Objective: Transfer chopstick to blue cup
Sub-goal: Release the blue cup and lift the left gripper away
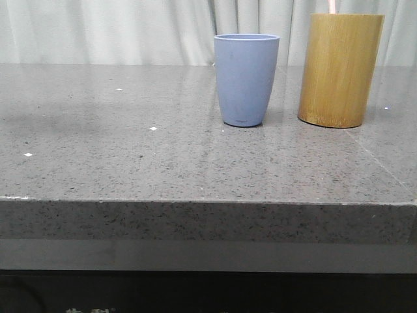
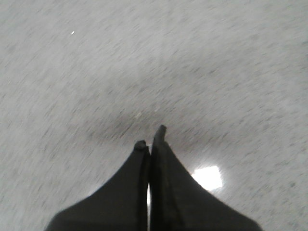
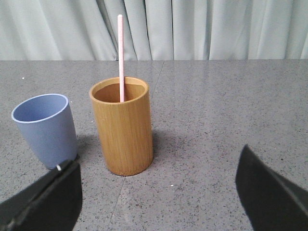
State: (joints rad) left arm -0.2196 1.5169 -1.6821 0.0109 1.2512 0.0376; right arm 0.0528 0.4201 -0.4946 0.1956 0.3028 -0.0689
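Observation:
The blue cup (image 1: pixel 246 79) stands upright on the grey stone table, left of a taller bamboo cylinder (image 1: pixel 339 70). A pale pink chopstick (image 3: pixel 120 57) stands in the cylinder (image 3: pixel 122 126); in the front view only its tip (image 1: pixel 331 6) shows above the rim. The cup also shows in the right wrist view (image 3: pixel 45 129). My right gripper (image 3: pixel 156 175) is open and empty, a short way in front of the cylinder. My left gripper (image 2: pixel 152 137) is shut and empty over bare tabletop. Neither gripper shows in the front view.
The grey speckled table (image 1: pixel 130 143) ends in a front edge (image 1: pixel 195 202) nearest the robot. A pale curtain (image 3: pixel 202 29) hangs behind the table. A bright light reflection (image 2: pixel 208 177) lies on the table beside the left fingers.

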